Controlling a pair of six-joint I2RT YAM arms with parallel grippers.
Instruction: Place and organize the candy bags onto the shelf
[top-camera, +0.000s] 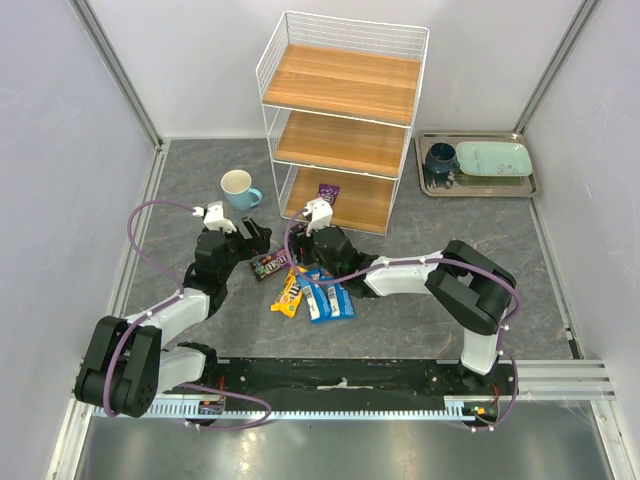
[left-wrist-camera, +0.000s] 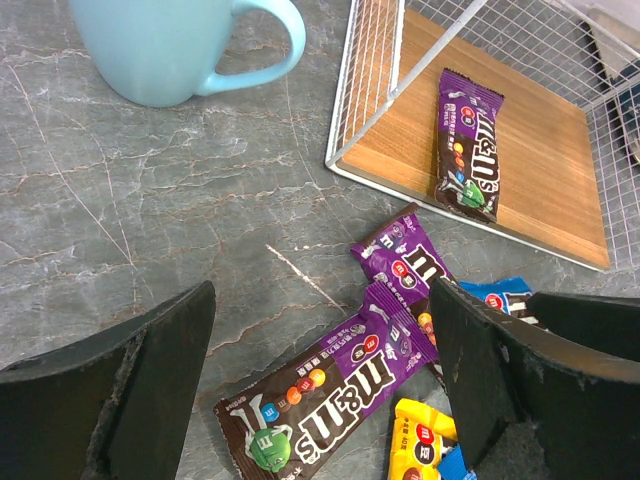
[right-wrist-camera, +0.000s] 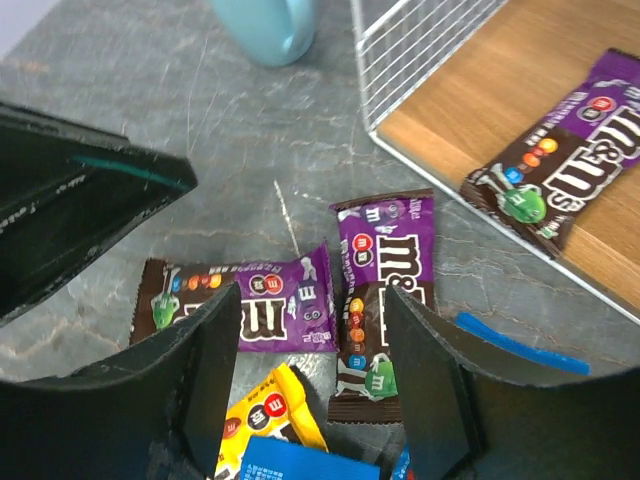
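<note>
Spread wide and empty, the left pincer (left-wrist-camera: 322, 330) hangs over a glossy dark-purple candy packet (left-wrist-camera: 330, 400) lying flat on the grey marbled surface (left-wrist-camera: 150, 200). Rightward, the right pincer (right-wrist-camera: 312, 300) gapes empty above a second purple packet (right-wrist-camera: 385, 290). A third purple packet (left-wrist-camera: 468, 145) lies on the lowest board of the white wire-frame shelf (top-camera: 340, 80). These packets look light, floppy and slick (best pinched at an end seam).

You're looking at a grey, marble-veined surface (top-camera: 570, 250) across the middle of the frame, closed in by plain pale walls (top-camera: 190, 60) with evenly lit metal corner posts (top-camera: 118, 72) slanting toward both upper corners.
</note>
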